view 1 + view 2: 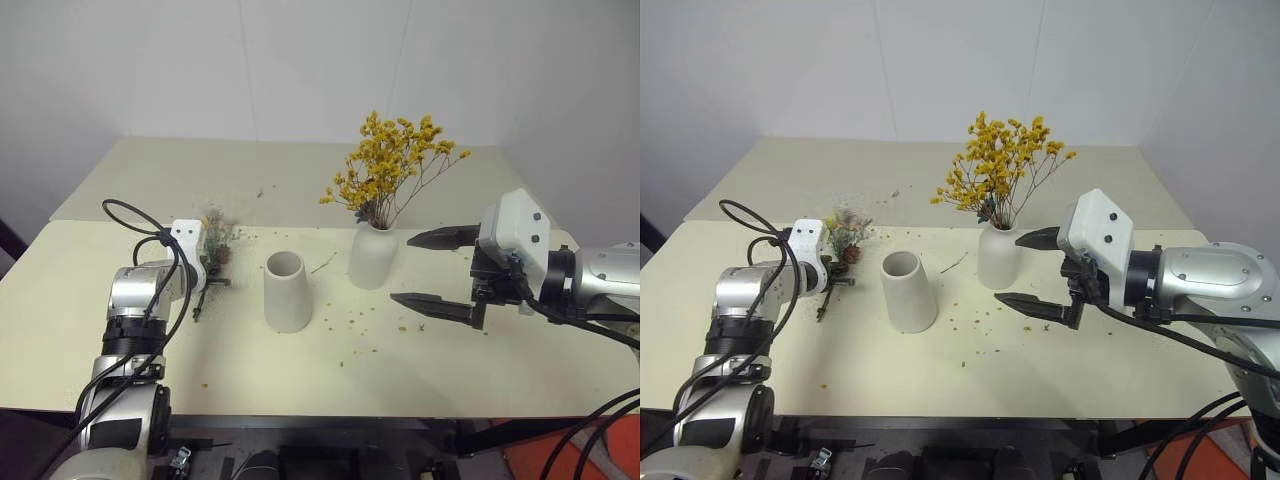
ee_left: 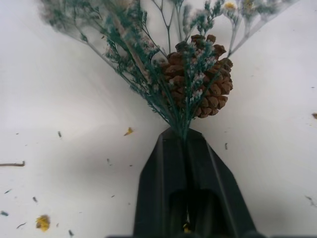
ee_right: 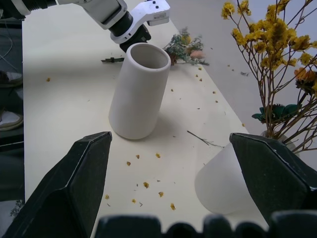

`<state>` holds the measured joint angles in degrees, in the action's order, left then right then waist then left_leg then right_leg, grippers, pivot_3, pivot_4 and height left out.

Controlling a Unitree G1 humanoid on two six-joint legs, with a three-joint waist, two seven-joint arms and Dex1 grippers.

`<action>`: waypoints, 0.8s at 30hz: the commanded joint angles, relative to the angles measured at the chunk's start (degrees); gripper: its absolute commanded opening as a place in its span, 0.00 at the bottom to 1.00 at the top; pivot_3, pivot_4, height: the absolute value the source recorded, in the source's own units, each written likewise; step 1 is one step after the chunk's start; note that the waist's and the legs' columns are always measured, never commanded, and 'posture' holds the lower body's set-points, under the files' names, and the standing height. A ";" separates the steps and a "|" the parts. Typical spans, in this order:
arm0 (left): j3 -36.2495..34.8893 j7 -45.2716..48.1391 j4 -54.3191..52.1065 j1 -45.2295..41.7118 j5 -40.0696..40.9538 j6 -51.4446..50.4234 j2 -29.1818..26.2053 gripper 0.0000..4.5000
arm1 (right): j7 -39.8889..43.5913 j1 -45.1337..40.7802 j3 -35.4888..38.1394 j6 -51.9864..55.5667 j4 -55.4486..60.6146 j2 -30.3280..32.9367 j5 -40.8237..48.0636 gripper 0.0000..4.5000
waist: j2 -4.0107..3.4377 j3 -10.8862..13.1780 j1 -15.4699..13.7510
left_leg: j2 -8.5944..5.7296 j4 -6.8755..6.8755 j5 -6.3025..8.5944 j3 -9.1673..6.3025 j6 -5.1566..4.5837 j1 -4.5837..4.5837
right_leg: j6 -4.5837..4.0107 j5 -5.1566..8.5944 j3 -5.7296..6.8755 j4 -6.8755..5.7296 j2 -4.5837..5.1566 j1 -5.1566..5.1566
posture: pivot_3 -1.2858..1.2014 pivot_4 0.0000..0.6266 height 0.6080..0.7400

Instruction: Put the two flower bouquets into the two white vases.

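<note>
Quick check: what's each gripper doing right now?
Left gripper: shut on the grey-green bunch by its stems.
Right gripper: open, holding nothing.

So on the pale cream table (image 1: 480,370), the white tapered wide-mouth vase (image 1: 287,291) sits just left of the white rounded narrow-neck vase (image 1: 373,257), which has the yellow-orange dried flower spray (image 1: 390,168) standing in it. The small grey-green bunch with a pine cone (image 1: 216,242) is held in the left gripper, left of both vases, and loose petal crumbs (image 1: 352,318) are scattered in front of them.
</note>
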<state>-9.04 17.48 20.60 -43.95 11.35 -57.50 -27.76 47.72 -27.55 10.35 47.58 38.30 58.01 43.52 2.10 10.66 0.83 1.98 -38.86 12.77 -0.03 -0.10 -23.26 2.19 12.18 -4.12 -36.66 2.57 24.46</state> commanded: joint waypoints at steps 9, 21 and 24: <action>-9.95 6.17 -14.91 -2.74 8.05 17.35 -2.49 0.01 | -1.09 0.33 3.91 -1.56 0.00 0.91 -0.50 1.00 | 0.00 0.00 0.05 | 0.02 0.01 0.00 0.01 0.00 -0.04 | -0.08 -0.05 0.00 0.06 0.00 0.02 | 0.52 0.24 1.00; -20.58 24.59 -6.41 -13.65 33.86 19.96 2.34 0.01 | -10.07 3.20 3.29 -4.44 3.55 -5.61 -4.47 1.00 | 0.01 0.00 -0.12 | 0.00 -0.03 0.00 0.01 0.00 -0.03 | 0.28 0.15 0.02 0.06 0.00 -0.03 | 0.52 0.24 1.00; -18.58 33.03 -1.24 -15.31 34.33 23.76 3.07 0.01 | -11.35 3.85 2.74 -5.72 4.53 -6.93 -6.06 1.00 | 0.01 0.00 -0.01 | -0.03 -0.03 0.00 0.01 0.00 -0.01 | 0.30 0.15 0.01 0.08 0.00 -0.06 | 0.52 0.24 1.00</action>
<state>-28.52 45.53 17.81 -57.59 44.42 -36.77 -24.89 37.61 -23.56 12.01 44.04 41.04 51.18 38.49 2.11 10.66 0.82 1.96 -38.88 12.76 -0.02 -0.10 -23.28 2.49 12.33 -4.11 -36.57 2.57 24.40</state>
